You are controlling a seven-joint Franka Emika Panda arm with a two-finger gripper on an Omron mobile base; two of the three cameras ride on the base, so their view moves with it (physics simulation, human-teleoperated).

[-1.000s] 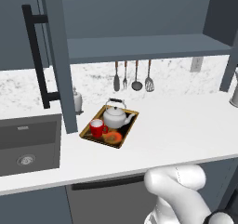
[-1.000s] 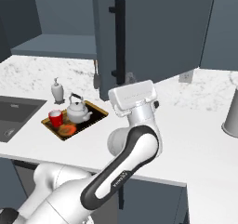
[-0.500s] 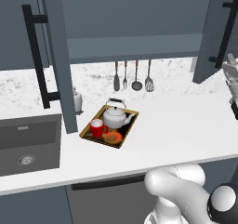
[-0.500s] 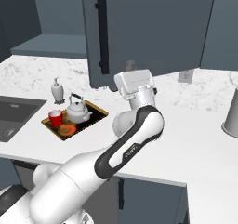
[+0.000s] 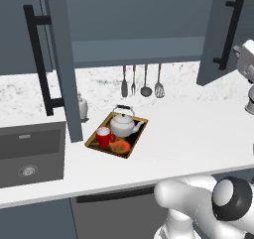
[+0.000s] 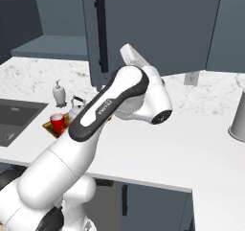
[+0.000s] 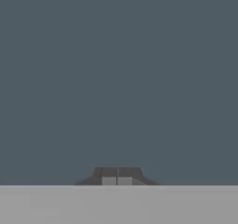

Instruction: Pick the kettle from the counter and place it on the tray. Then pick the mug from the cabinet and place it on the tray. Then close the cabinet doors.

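The left base view looks forward and down from behind the gripper's left; the right base view does so from its right. Both share the counter [image 5: 198, 129] and tray [image 5: 94, 143]. The hand view sits pressed close against a flat blue-grey panel.

Glossy white rounded arm [image 6: 95, 129] segments with dark grey joint bands and lettering.

Glossy silvery metal kettle [image 5: 122, 125]; smooth shiny red mug [image 5: 103, 136]; marble-like speckled wall [image 5: 198, 129]; matt blue-grey cabinet doors [image 5: 62, 59]; gold-rimmed patterned tray [image 5: 135, 140].
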